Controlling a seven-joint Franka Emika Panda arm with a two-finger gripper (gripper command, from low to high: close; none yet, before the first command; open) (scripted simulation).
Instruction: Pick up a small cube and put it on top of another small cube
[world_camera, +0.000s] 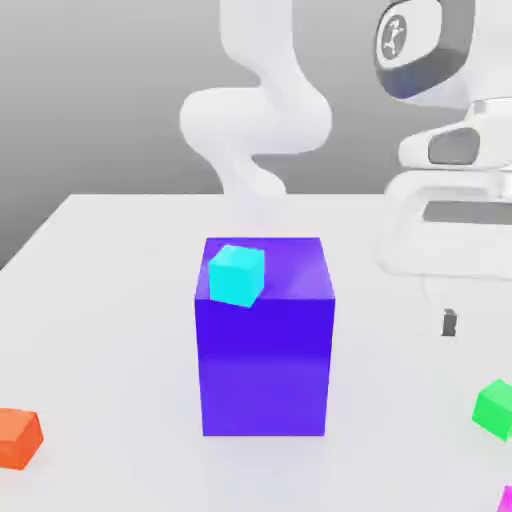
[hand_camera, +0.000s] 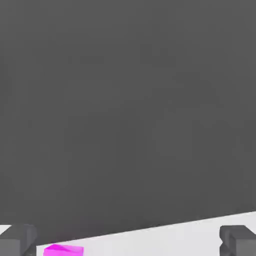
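Smooth white tabletop (world_camera: 110, 300) is occupied centrally by a glossy purple block (world_camera: 265, 350); a matte green cube (world_camera: 495, 407) is seen lower right. Gripper (hand_camera: 128, 240) fingers are spread apart above a magenta-pink cube (hand_camera: 63, 250).

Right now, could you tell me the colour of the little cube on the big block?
Cyan cube; exterior view.

A white desk (world_camera: 110, 300) carries 4 things directly. A big purple block (world_camera: 265, 360) stands upright near its middle. An orange cube (world_camera: 18, 438) lies at the exterior view's left edge. A green cube (world_camera: 495, 407) sits at the right edge, with a pink cube (world_camera: 506, 498) near it, cut off at the corner; the two are apart.
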